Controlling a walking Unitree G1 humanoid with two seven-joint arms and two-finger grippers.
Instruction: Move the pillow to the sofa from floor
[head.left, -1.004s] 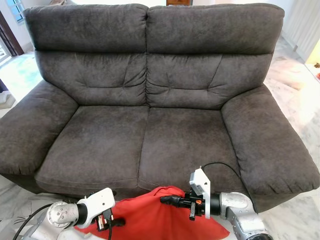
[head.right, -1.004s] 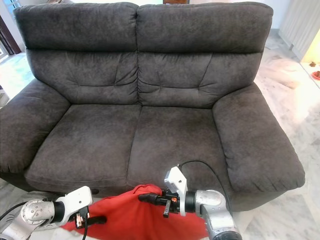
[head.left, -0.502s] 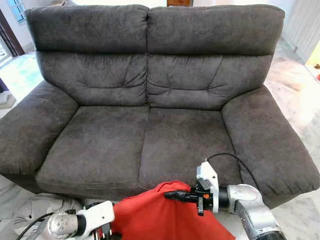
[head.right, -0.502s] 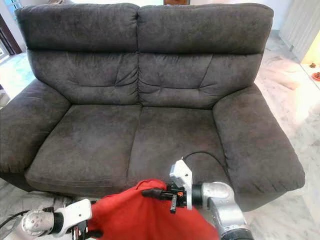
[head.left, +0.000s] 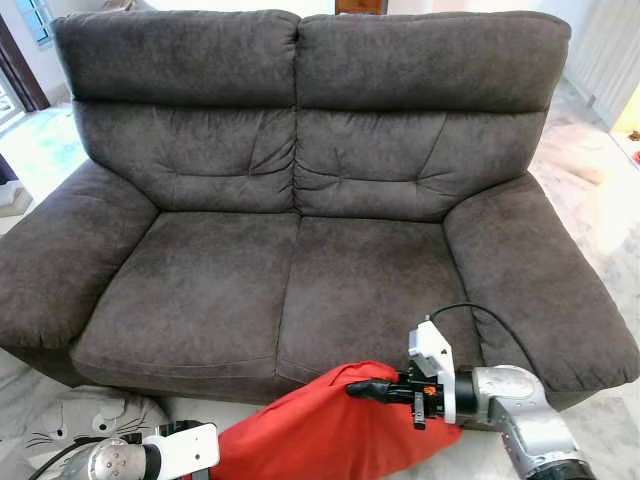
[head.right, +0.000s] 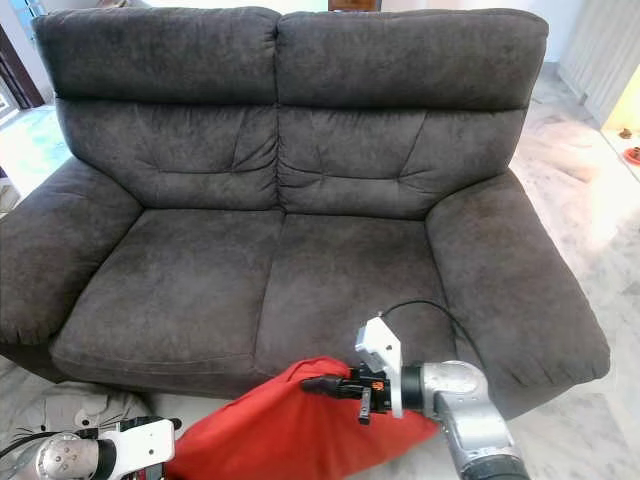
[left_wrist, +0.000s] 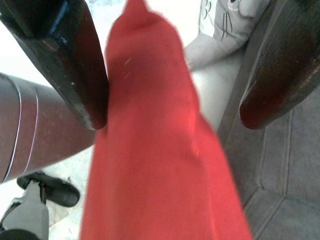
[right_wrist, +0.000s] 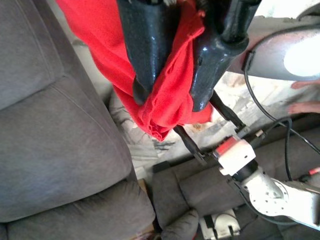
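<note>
A red pillow (head.left: 310, 430) hangs in front of the dark grey sofa (head.left: 290, 280), its top corner level with the seat's front edge. My right gripper (head.left: 355, 388) is shut on that bunched corner (right_wrist: 167, 100). Lower left, my left arm's white wrist (head.left: 180, 455) sits beside the pillow's low end. In the left wrist view the left gripper (left_wrist: 172, 115) is open, its two fingers set wide apart with the red cloth (left_wrist: 150, 165) running between them; one finger (left_wrist: 75, 75) touches the cloth.
A grey cloth with a cat drawing (head.left: 90, 420) lies on the floor at the sofa's left foot. Pale marble floor (head.left: 600, 200) runs along the right of the sofa. The sofa's two armrests flank the seat cushions.
My right gripper has carried the pillow's corner to the right, along the seat front. My left arm has sunk to the bottom left, and the pillow now slopes down to the left.
</note>
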